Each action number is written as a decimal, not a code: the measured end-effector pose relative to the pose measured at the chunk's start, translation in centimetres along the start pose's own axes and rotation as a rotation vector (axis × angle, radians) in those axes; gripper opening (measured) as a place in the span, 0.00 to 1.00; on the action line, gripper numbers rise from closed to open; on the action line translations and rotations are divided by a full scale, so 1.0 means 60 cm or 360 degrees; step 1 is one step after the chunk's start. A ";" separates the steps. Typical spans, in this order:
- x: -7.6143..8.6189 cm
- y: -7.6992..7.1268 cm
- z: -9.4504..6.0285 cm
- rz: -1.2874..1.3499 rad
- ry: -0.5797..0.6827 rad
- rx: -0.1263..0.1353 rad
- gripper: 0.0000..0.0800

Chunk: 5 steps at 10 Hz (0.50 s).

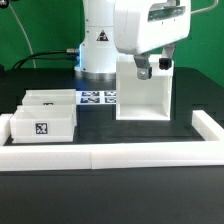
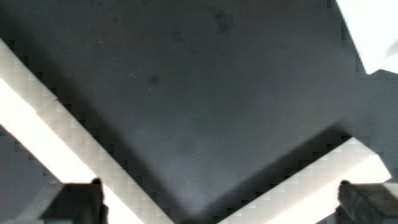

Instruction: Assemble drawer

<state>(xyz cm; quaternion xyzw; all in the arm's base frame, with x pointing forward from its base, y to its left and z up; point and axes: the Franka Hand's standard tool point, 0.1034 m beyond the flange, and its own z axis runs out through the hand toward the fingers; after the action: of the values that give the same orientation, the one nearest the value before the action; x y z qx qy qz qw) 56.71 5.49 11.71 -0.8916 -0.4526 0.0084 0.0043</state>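
Hand point(image 1: 152, 68) check-in: it hangs over the counter in front of the housing point(image 1: 143, 97), at 12 o'clock from it in the exterior view. It looks close to the top edge, though I can't tell from that angle whether it touches. The fingers are spread wide. In the wrist view my fingertips point(image 2: 71, 205) sit far apart with only dark counter point(image 2: 196, 90) between them, so I'm carrying nothing. White edges run along both sides of that shot, but I can't say which part they belong to.

The housing stands upright at about 2 o'clock from the counter's middle, and its open side faces the camera. Both trays are over at 9 o'clock, well apart from it. The back tray point(image 1: 50, 99) is just behind the front tray point(image 1: 42, 127), whose tag faces the camera, and both are tucked near the corner of the wall strips point(image 1: 120, 157). My guess is those strips are there to keep loose parts from sliding off and to give me something to push against.

The marker board point(image 1: 98, 98) lies flat at 12 o'clock, between the trays and the housing, and it's not part of the build.

I reckon the wide spread is so I can straddle one of the housing's walls and get it positioned first, since the trays have to slide into it. Nothing is assembled yet, so it's early days.
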 end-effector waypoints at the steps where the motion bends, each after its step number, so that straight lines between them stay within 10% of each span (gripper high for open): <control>1: 0.000 0.000 0.000 0.0000 0.0000 0.0000 0.81; 5: -0.002 0.000 0.000 0.0005 0.0002 0.0000 0.81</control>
<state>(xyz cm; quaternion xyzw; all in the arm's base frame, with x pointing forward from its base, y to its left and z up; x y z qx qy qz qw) 56.66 5.41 11.73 -0.8924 -0.4512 0.0078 0.0046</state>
